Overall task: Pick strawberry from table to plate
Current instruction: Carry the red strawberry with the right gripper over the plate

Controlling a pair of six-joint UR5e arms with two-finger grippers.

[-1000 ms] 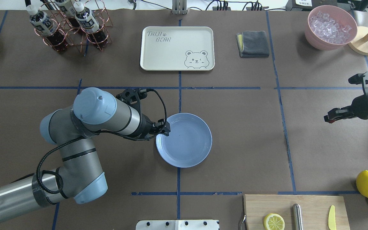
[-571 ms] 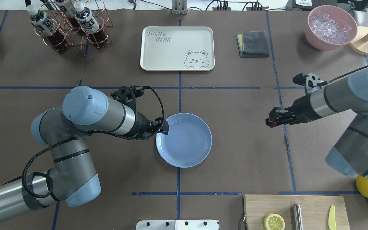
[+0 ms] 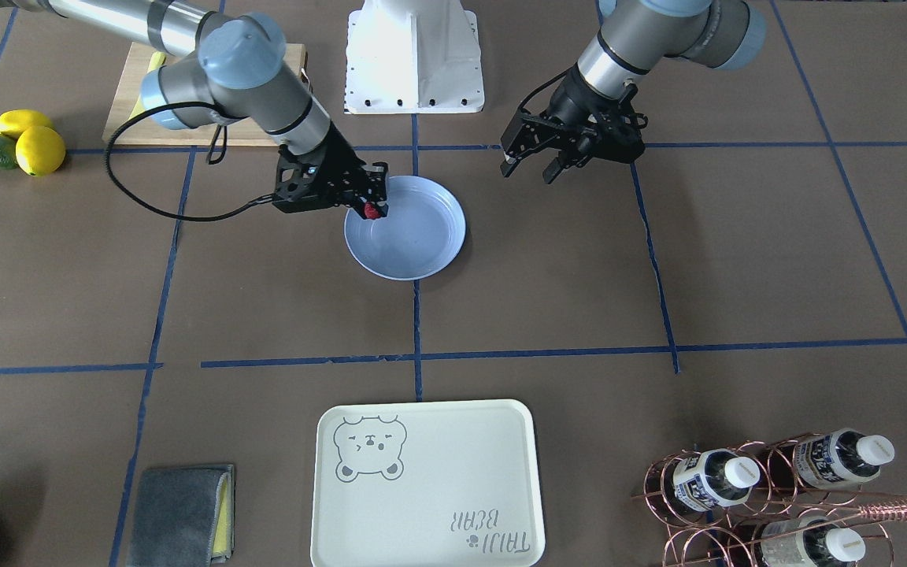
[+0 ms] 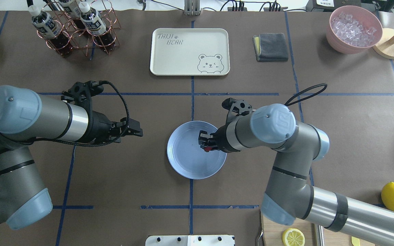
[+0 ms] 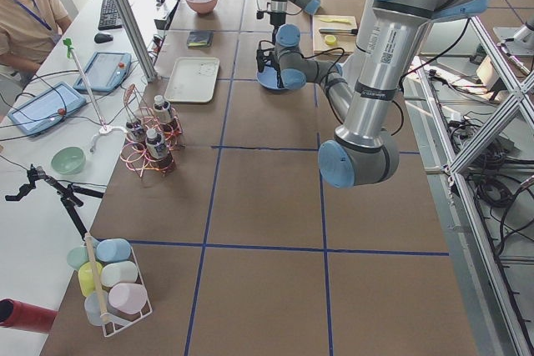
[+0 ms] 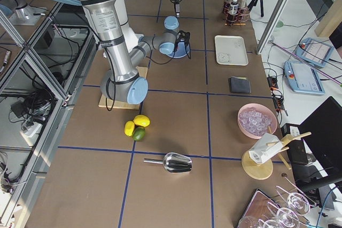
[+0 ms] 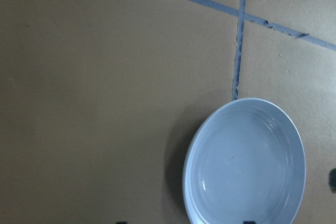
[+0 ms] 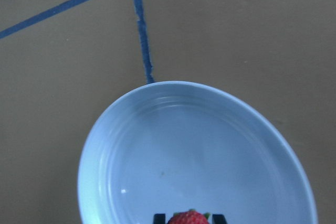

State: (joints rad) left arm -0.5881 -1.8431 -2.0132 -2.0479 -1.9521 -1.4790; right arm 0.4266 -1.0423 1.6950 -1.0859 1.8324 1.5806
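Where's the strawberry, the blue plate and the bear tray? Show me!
strawberry (image 8: 188, 219): right wrist view, its red bumpy top.
plate (image 4: 186, 164): overhead view, bare blue floor.
bear tray (image 4: 183, 54): overhead view, plain cream middle.

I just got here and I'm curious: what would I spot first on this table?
The right pincer holding a little red strawberry over the light blue plate in the middle. The left pincer hangs open beside the plate, and yellow lemons sit far off to the side.
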